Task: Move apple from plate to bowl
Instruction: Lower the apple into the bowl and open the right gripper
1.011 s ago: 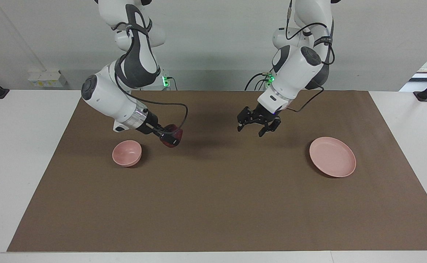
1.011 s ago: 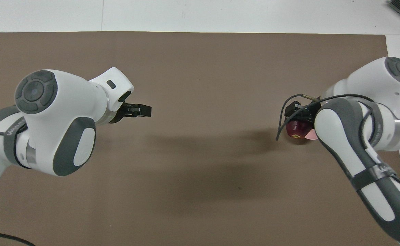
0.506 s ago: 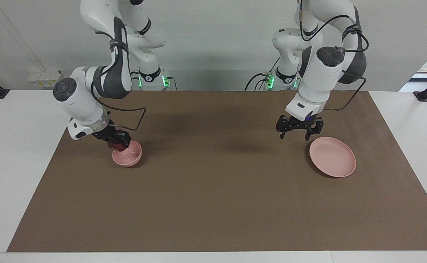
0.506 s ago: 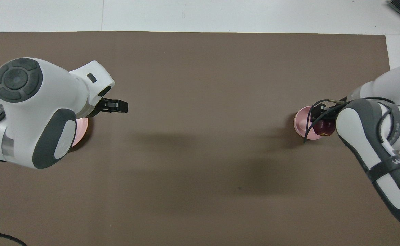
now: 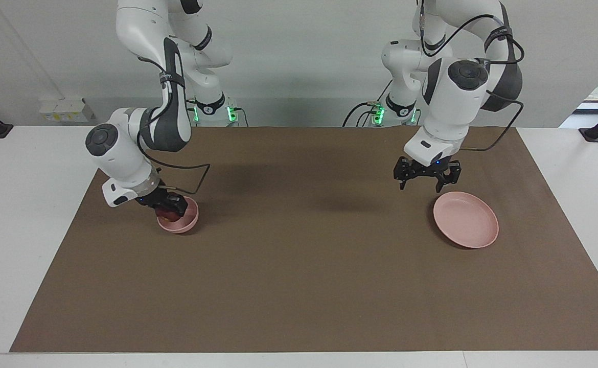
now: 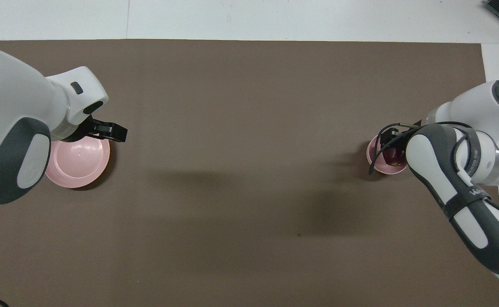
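The small dark red apple [image 5: 165,211] is inside the small deep pink bowl [image 5: 190,219] at the right arm's end of the table. My right gripper [image 5: 170,205] is lowered into the bowl and shut on the apple. In the overhead view the apple [image 6: 394,157] shows in the bowl [image 6: 375,158] under the right gripper [image 6: 391,143]. The wide flat pink plate [image 5: 465,220] lies bare at the left arm's end, also in the overhead view [image 6: 76,164]. My left gripper [image 5: 421,180] is open and empty, hovering by the plate's edge nearer to the middle of the table.
A brown mat [image 5: 299,286] covers most of the white table [image 5: 18,214]. Small white boxes [image 5: 64,110] stand at the wall past the right arm's end.
My right gripper carried the apple toward the right arm's end and lowered it into the bowl. My left gripper moved toward the left arm's end, by the plate's edge.
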You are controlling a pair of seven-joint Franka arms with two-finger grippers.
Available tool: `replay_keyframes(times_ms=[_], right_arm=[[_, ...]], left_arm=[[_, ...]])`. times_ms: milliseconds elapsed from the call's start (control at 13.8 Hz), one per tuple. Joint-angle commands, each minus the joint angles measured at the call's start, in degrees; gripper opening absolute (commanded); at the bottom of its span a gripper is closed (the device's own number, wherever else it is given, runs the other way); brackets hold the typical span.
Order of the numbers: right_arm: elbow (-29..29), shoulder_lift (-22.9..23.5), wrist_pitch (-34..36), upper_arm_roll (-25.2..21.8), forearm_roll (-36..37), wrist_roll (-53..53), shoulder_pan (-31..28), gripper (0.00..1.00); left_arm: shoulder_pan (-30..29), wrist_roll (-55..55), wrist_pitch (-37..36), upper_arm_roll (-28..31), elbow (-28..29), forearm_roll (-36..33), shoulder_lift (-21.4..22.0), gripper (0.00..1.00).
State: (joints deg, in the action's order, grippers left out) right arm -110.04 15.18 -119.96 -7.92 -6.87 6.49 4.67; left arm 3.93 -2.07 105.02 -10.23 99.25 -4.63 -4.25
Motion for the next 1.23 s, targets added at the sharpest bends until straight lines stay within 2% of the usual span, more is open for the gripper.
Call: replay_keyframes(times_ms=[0,144,217,433,578,939,1156], right_arm=[[0.44,1.6,-1.67,0.28,-0.33,1.24,-0.01,0.16],[0.53,1.69,-2.2,0.37,-1.56,1.5,0.43,0.27],[0.53,1.69,-2.29,0.37,-1.57,1.5,0.43,0.36],[0.44,1.69,-2.2,0.37,-1.66,1.5,0.43,0.8],[0.52,1.69,-2.2,0.37,-1.66,1.5,0.43,1.0],[2.45,0.65,-0.28,0.28,-1.48,1.5,0.43,1.0],[6.49,-2.25,4.98,0.1,0.44,1.33,0.34,1.0]], left_arm=[[-0.77,1.01,-6.2,-0.14,-3.18,-0.03,1.34,1.0],[-0.33,0.93,-9.29,0.99,-5.46,2.16,2.58,1.0],[1.06,0.93,-11.48,3.09,-7.47,3.74,2.67,1.0],[2.04,1.45,-16.24,6.45,-12.58,6.56,3.54,1.0],[1.43,3.72,-17.73,6.54,-13.56,6.31,4.42,1.0],[-0.15,6.46,-18.09,6.72,-13.47,6.65,4.86,1.0],[-0.51,6.2,-18.0,6.45,-13.21,6.74,5.48,1.0]])
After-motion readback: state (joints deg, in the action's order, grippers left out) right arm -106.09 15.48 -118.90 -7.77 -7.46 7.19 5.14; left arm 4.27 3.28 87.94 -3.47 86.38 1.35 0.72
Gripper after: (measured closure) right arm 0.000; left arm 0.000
